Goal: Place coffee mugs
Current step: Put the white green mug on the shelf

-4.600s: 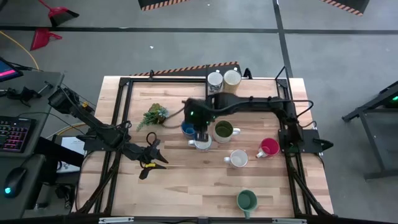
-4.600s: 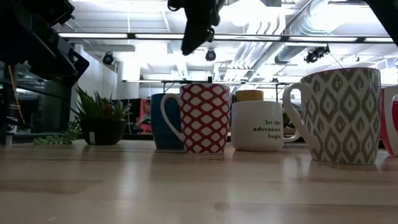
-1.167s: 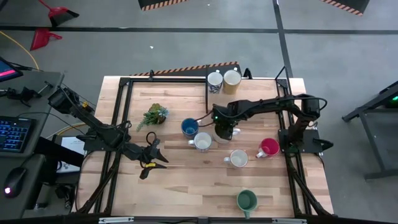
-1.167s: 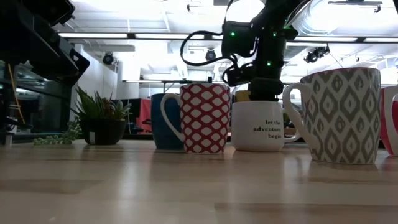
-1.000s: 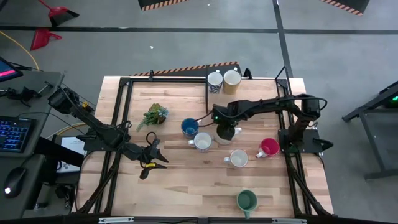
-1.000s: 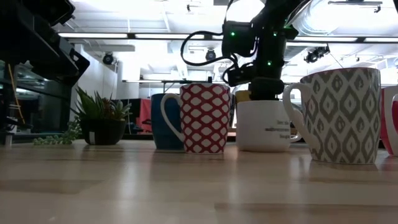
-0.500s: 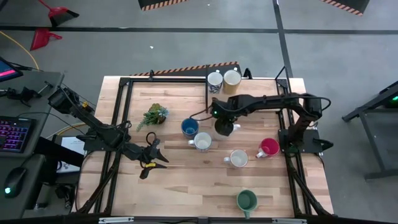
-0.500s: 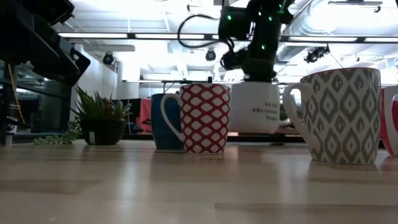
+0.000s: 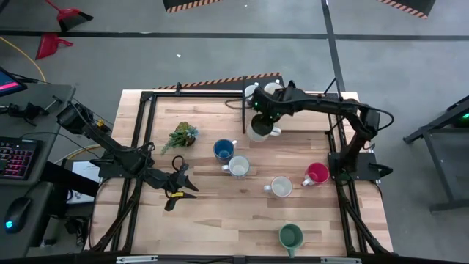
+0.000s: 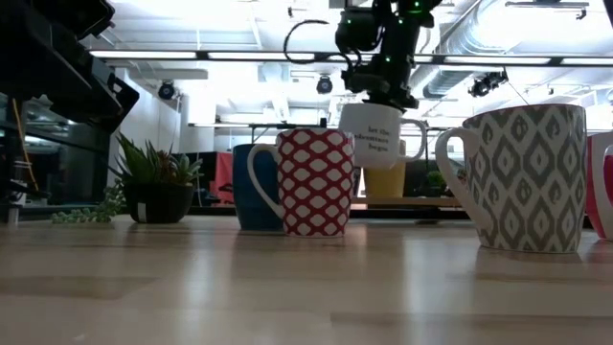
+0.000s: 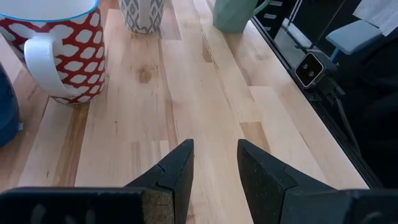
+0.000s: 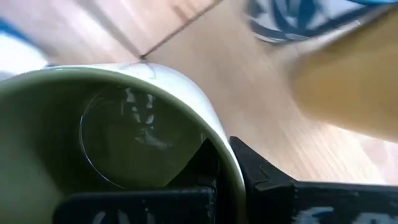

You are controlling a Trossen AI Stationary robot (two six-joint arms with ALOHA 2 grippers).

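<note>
My right gripper (image 9: 265, 116) is shut on a white mug with an olive-green inside (image 9: 259, 130) and holds it in the air near the table's far edge, high in the low view (image 10: 373, 134). Right beyond it stand a blue-patterned mug (image 9: 251, 92) and a cream mug (image 9: 274, 89). On the table rest a blue mug (image 9: 223, 150), a red-and-white patterned mug (image 9: 238, 167), a grey-patterned mug (image 9: 280, 187), a red mug (image 9: 316, 174) and a teal mug (image 9: 291, 236). My left gripper (image 11: 214, 167) waits open over bare wood at the near left. My right gripper pinches the mug's rim (image 12: 219, 157), one finger (image 12: 200, 167) inside the mug and the other (image 12: 256, 173) outside its wall. The fingers come from above, pointing steeply down. The mug hangs below them, lifted clear of the table, slightly tilted, mouth up.
A small potted plant (image 9: 182, 136) stands left of the blue mug. A black frame (image 9: 146, 125) runs along the table's sides. Bare wood lies in the near left part of the table (image 9: 220, 220).
My right gripper has lifted the white mug and carried it toward the table's far edge, rolling its wrist on the way. The mug, which stood on the table beside the patterned mug, now hangs clear of it near the two far mugs.
</note>
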